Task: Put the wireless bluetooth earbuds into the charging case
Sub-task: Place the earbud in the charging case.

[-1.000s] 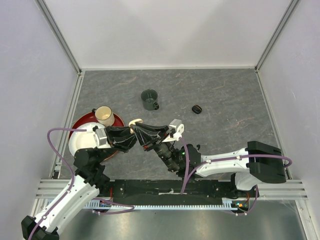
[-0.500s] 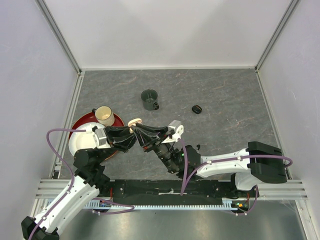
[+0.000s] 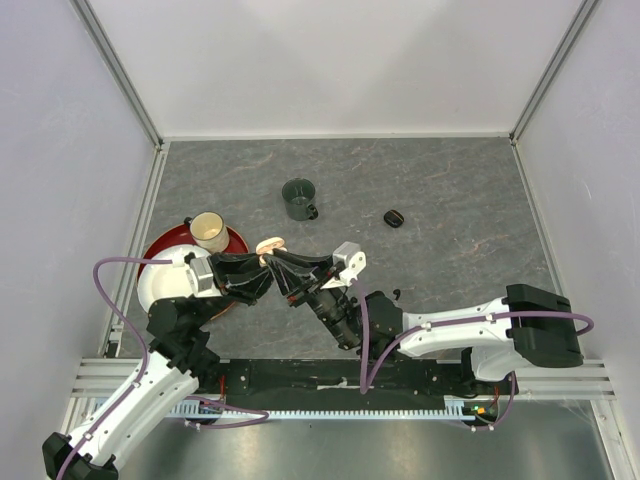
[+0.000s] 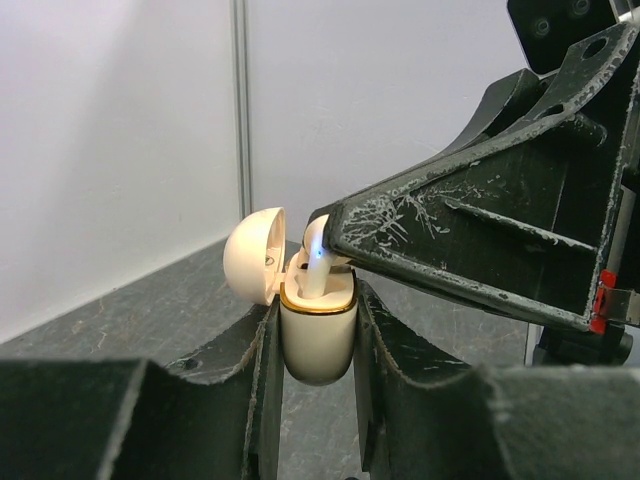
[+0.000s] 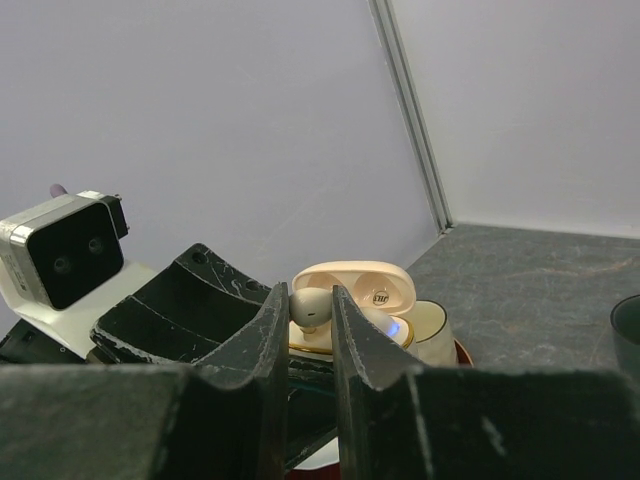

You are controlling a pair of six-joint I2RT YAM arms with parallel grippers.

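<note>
- We are at the insertion step. The left gripper (image 4: pixel 316 306) has its jaws narrow around the cream egg-shaped charging case with a gold rim (image 4: pixel 318 345) and holds it upright, with its hinged lid (image 4: pixel 254 256) open.
- The right gripper (image 5: pixel 309 296) pinches 1 cream-white stemmed earbud (image 5: pixel 309 307) between narrow jaws. The lower part of the earbud is in the case opening.
- In our judgement, the next move calls for a short straight push down into the socket. Then the right jaws must open without lifting the earbud out.
- We cannot find the other earbuds. A small black object (image 3: pixel 395 218) lies well apart, too small to identify.
</note>
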